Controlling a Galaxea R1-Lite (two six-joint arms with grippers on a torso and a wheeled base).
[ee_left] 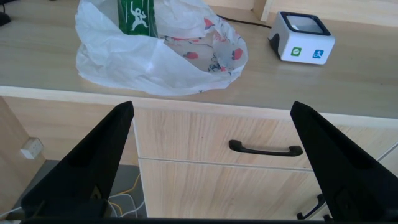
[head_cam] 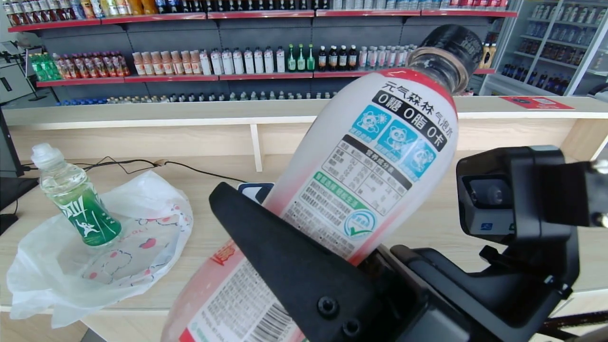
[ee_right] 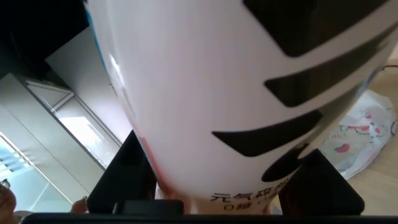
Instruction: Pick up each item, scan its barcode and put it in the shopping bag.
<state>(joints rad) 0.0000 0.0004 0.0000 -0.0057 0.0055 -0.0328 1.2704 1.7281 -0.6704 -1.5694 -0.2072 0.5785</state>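
Two bottles are showing on this checkout scene. At the far left, the green-labelled bottle [head_cam: 76, 199] is standing upright with a pale cap, sitting amid the crumpled plastic of the white shopping bag [head_cam: 142, 237], which is lying on the wooden surface [head_cam: 427, 228]. Whether the bottle is standing inside the bag's mouth or on top of the plastic cannot be told. The left gripper [ee_left: 211, 106] is hanging in front of the drawer fronts below the surface edge, its fingers [ee_left: 93, 168] spreading wide and gripping nothing. A black drawer handle [ee_left: 265, 149] is lying between them. Right of the bag, the small white scanner [ee_left: 301, 37] is sitting on the surface. Farther right, the pink-and-white bottle [head_cam: 361, 180] is tilting close to the head camera, black cap pointing up and right, barcode near its lower end. The right gripper [ee_right: 224, 186] is clamping its fingers [head_cam: 285, 256] against the bottle's body, holding it above the surface.
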